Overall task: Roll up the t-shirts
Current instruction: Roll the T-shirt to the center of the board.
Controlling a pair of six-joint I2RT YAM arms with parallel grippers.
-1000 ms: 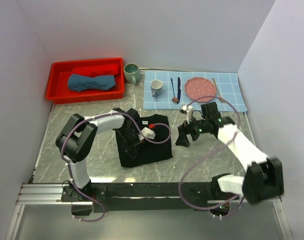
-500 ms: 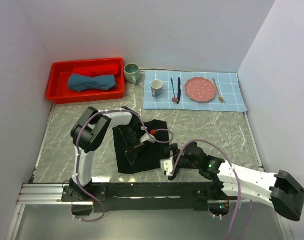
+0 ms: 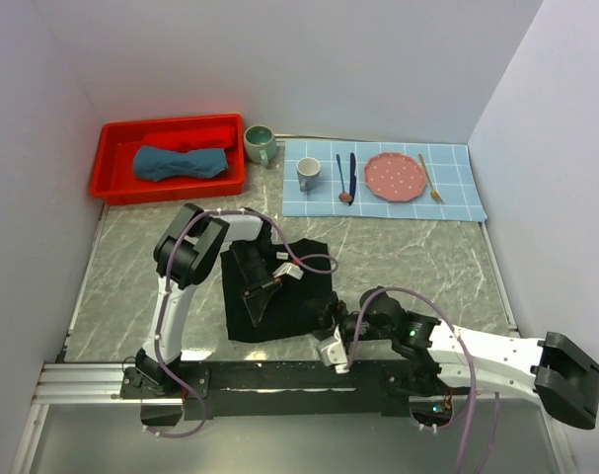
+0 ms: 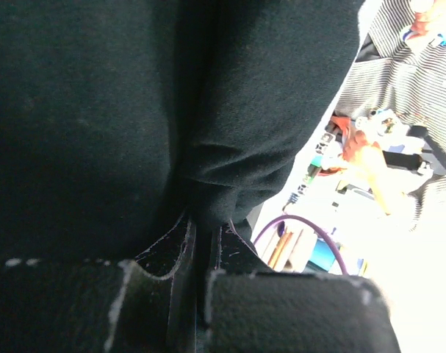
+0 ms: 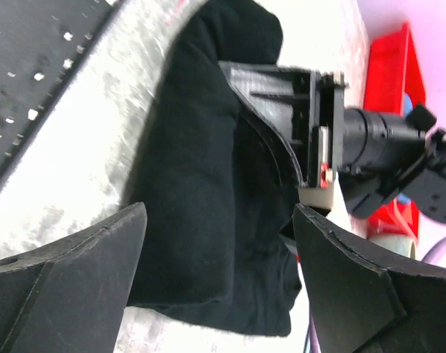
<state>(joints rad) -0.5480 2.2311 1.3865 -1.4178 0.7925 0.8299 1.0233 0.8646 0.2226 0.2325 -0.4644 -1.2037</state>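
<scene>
The left arm is folded up tight, elbow raised, wrist bent down so that the left gripper [image 3: 259, 296] sits on top of the black t-shirt [image 3: 301, 298]. In its wrist view the left gripper [image 4: 200, 239] has its jaws nearly together, clenched on a soft ridge of the dark cloth. The right arm lies stretched low along the near edge of the table [image 3: 427, 257], reaching leftward from its base, and the right gripper [image 3: 329, 331] stops at the shirt's near right corner. Its jaws stand spread wide, grasping nothing; the matte black fingers [image 5: 83, 257] frame the cloth without touching it.

The black t-shirt is a thick, limp, fuzzy-looking cotton slab, folded to a rough rectangle in the middle of the grey marbled table, its longer side running near to far and leaning slightly left. A plump doubled edge shows along the side facing the right wrist. The slate-blue t-shirt [image 3: 181, 163] lies rolled in the glossy red tray [image 3: 166, 188] at far left, its length running left to right
</scene>
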